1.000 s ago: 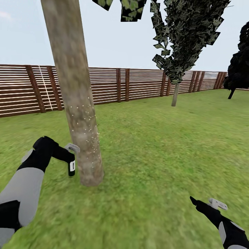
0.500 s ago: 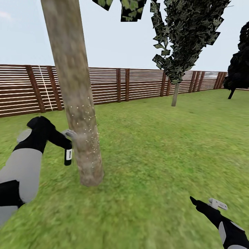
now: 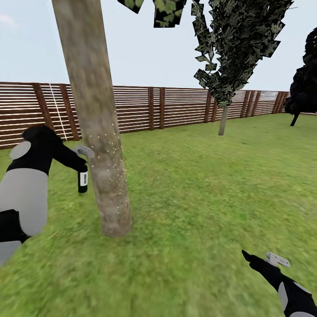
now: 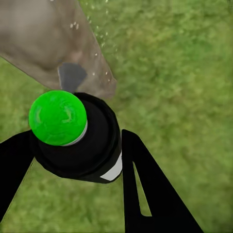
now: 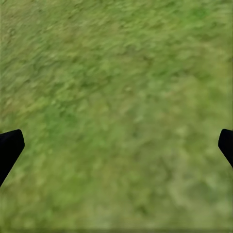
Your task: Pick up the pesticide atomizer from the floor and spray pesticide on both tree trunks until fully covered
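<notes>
The pesticide atomizer [image 3: 82, 181], a slim dark bottle with a white label, hangs upright just left of the near tree trunk [image 3: 94, 119], with my left gripper [image 3: 82, 167] shut on it. White droplets speckle the bark at about that height. In the left wrist view the atomizer [image 4: 92, 145] shows its green cap between the two black fingers [image 4: 145, 189], with the tree trunk [image 4: 43, 43] close behind. A second of the trees [image 3: 223, 119] stands farther off by the fence. My right gripper [image 3: 264, 259] hangs low over the lawn, open and holding nothing [image 5: 116, 145].
A brown slat fence [image 3: 176, 108] bounds the lawn at the back. A dark leafy tree [image 3: 304, 88] stands at the far right. Open grass [image 3: 198, 198] lies between the two trunks.
My left arm has lifted the atomizer up along the trunk, from near its base to mid-height. The right arm and the view have not moved.
</notes>
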Motion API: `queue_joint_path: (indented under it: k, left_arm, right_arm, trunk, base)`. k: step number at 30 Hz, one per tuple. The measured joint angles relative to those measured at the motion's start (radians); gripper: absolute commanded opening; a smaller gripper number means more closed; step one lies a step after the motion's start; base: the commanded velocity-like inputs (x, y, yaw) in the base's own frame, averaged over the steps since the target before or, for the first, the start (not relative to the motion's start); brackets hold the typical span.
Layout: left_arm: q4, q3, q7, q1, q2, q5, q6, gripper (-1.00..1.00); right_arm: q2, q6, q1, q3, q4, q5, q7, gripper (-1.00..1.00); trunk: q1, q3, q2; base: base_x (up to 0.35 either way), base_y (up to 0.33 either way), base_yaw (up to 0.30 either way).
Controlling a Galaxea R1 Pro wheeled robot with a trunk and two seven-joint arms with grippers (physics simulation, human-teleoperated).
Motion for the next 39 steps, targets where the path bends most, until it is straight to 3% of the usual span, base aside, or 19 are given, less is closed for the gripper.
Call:
queue_joint_path:
  k: [8,11,15,17,31,39]
  left_arm:
    - [0.000,0.000,0.000,-0.025,0.003,-0.011,0.001,-1.00]
    - [0.000,0.000,0.000,-0.038,0.018,-0.011,0.001,-1.00]
    - [0.000,0.001,0.000,-0.068,0.039,-0.078,0.001,-1.00]
    - [0.000,0.001,0.000,-0.072,0.042,-0.093,0.001,-1.00]
    - [0.000,0.003,0.000,-0.121,0.046,-0.097,0.001,-1.00]
    - [0.002,0.007,0.000,-0.121,0.098,-0.096,0.001,-1.00]
  right_arm:
    - [0.000,0.000,0.000,0.000,0.000,0.000,0.000,1.00]
    - [0.000,0.000,0.000,0.000,0.000,0.000,0.000,1.00]
    - [0.000,0.000,0.000,0.000,0.000,0.000,0.000,1.00]
    - [0.000,0.000,0.000,0.000,0.000,0.000,0.000,1.00]
    - [0.000,0.000,0.000,0.000,0.000,0.000,-0.001,1.00]
    - [0.000,0.000,0.000,0.000,0.000,0.000,-0.002,1.00]
  trunk:
    - [0.000,0.000,0.000]
    - [0.000,0.000,0.000]
    - [0.000,0.000,0.000]
    - [0.000,0.000,0.000]
    - [0.000,0.000,0.000]
    - [0.000,0.000,0.000]
  base:
    - [0.000,0.000,0.000]
    - [0.000,0.000,0.000]
    - [-0.089,0.064,-0.002]
    - [-0.238,0.187,-0.144]
    - [-0.242,0.194,-0.204]
    - [-0.220,0.239,-0.060]
